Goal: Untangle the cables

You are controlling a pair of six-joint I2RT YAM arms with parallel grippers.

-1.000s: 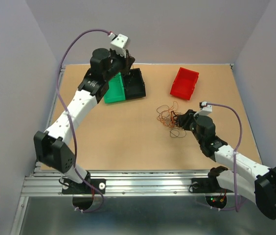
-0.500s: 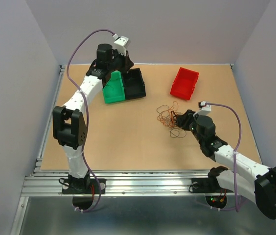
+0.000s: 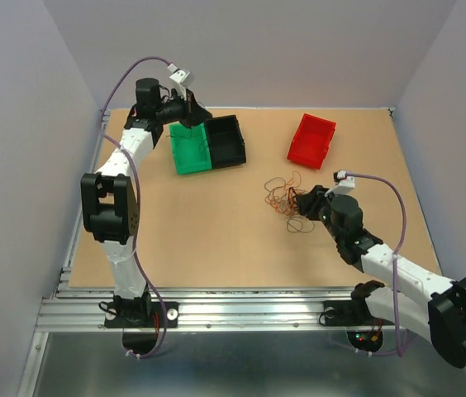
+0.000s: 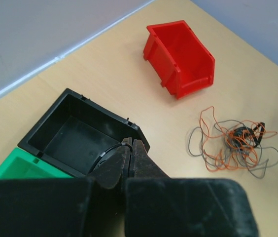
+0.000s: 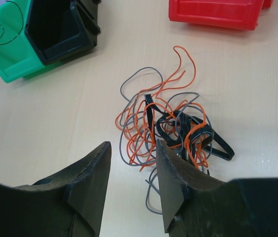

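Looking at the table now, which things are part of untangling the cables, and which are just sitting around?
Part of the job: tangle of cables; single black wire, pinched in the left gripper; right gripper, open, at the tangle.
Lying about: red bin; green bin; black bin, all possibly meant for sorted wires.

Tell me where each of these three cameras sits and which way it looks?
Top external: fixed high behind the robot's bases, looking down on the table; the whole left arm and right arm show.
Left wrist: on the raised left arm, looking past the shut left gripper, which pinches a thin black cable, down at the black bin.
Right wrist: low over the table, looking out of the open right gripper at the tangled cables.
Shared: both wrist views catch the red bin and the tangled cables.
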